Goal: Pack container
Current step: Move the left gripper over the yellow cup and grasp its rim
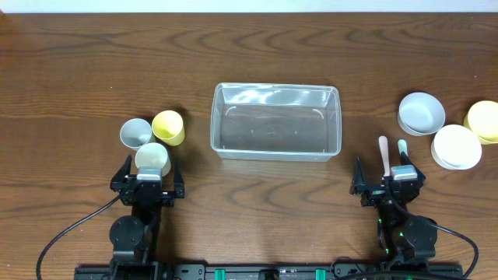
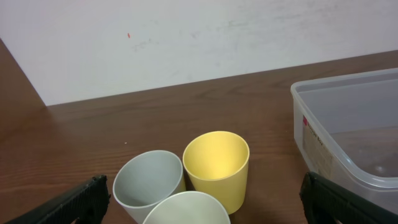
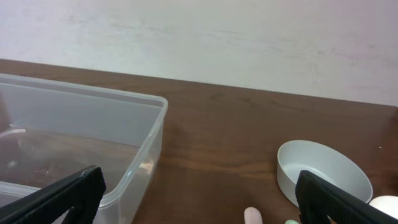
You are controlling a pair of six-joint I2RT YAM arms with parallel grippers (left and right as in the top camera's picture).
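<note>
The clear plastic container stands empty at the table's centre. It also shows at the right of the left wrist view and at the left of the right wrist view. A grey cup, a yellow cup and a pale cream cup stand together at the left. My left gripper is open on the near side of the cream cup, and its fingers hold nothing. My right gripper is open and empty at the front right.
A pink-handled utensil and a green-handled utensil lie just ahead of the right gripper. A pale grey bowl, a white bowl and a yellow bowl sit at the far right. The grey bowl also shows in the right wrist view.
</note>
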